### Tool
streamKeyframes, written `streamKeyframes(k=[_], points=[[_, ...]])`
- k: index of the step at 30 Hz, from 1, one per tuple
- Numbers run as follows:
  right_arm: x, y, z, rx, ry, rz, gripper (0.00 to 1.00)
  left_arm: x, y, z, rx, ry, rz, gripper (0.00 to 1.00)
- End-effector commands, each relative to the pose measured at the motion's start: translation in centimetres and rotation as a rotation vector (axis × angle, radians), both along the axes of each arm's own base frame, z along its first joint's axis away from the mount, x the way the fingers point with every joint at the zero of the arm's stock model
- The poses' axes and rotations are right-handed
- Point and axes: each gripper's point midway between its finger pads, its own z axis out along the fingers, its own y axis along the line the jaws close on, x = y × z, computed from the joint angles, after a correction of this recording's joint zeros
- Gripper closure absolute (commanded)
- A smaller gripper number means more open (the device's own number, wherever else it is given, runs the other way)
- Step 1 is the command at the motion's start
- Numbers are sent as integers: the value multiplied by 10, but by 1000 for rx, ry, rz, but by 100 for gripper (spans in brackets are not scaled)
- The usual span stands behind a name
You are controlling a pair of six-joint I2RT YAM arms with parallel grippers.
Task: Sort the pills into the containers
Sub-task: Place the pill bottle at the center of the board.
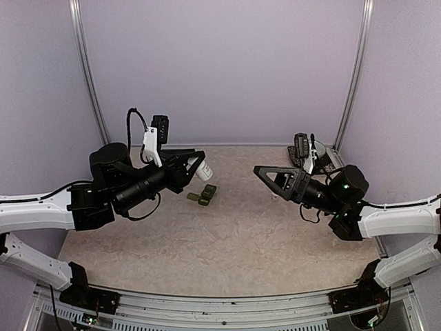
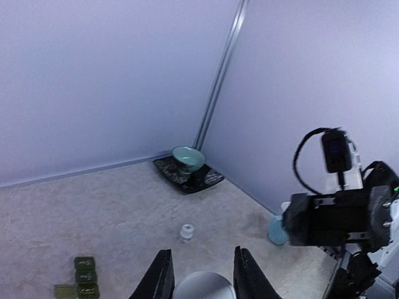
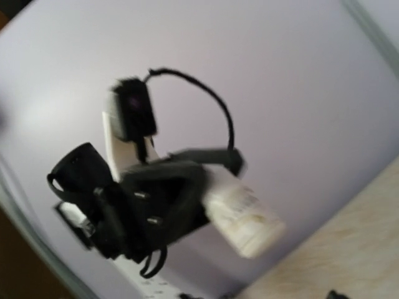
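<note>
Item: containers (image 1: 207,195), a dark green three-compartment strip, on the surface left of centre, toward the far edge; one lid seems folded open, and no pills are visible inside. Left claw (image 1: 195,164) is clamped on a white pill bottle (image 1: 205,171), tilted in the air just above and behind the strip. Right claw (image 1: 262,176) is wide and empty, aloft well to the right. A small white piece (image 2: 186,233), possibly the cap, lies on the surface. Status, judged: bottle readied; pouring and sorting all outstanding.

Left gripper (image 3: 209,187) clamps white bottle (image 3: 244,216); blurred.
</note>
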Motion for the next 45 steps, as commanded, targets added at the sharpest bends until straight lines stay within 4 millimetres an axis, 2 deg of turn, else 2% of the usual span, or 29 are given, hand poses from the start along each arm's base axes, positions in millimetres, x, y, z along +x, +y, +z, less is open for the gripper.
streamKeyframes(k=[1, 6, 13, 18, 25, 29, 36, 39, 45], points=[[15, -9, -12, -141, -72, -153, 14, 36, 51, -48, 124, 79, 230, 91], [17, -19, -7, -168, -106, -216, 13, 70, 96, -93, 194, 148, 398, 91], [14, -23, -3, -170, -121, -229, 13, 113, 142, -166, 201, 301, 540, 91], [13, -24, -1, -167, -130, -228, 13, 137, 162, -206, 229, 366, 631, 91], [11, -27, 1, -166, -137, -235, 13, 159, 172, -249, 247, 407, 700, 92], [11, -28, 0, -170, -138, -241, 13, 163, 170, -261, 238, 412, 701, 91], [11, -27, -3, -173, -138, -235, 13, 166, 170, -270, 255, 401, 717, 91], [11, -26, -4, -173, -137, -232, 13, 164, 169, -270, 271, 388, 726, 82], [12, -24, -6, -171, -135, -225, 13, 162, 168, -267, 276, 378, 728, 70]])
